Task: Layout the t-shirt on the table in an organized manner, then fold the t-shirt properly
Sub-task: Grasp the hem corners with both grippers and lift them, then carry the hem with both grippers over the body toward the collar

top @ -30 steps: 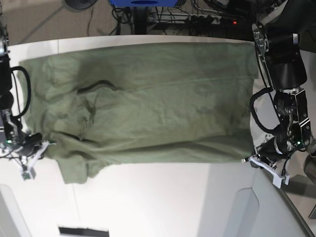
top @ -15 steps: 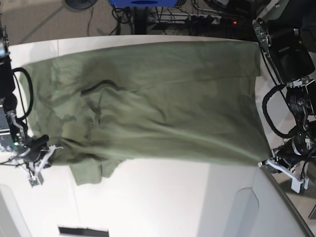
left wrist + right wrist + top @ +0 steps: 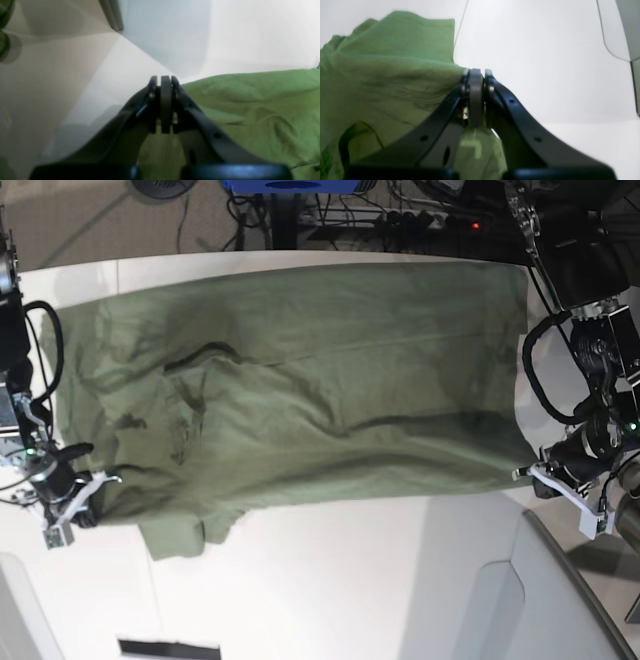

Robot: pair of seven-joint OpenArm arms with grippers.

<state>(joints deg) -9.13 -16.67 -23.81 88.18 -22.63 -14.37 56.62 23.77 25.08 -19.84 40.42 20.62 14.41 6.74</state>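
Now t-shirt (image 3: 320, 380) lifted at near edge — hem bunched

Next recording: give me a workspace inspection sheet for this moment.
Surface: white table, bare along the near side.
Job's things: olive t-shirt spread out, wrinkled, one sleeve poking out at the near edge.
Clutter: nothing seen.
Grippers: left pincer shut on a t-shirt corner; right pincer shut on the t-shirt edge at the opposite end.
Cables: black loops along both arms.
Surroundings: floor wiring and blue equipment beyond the table.
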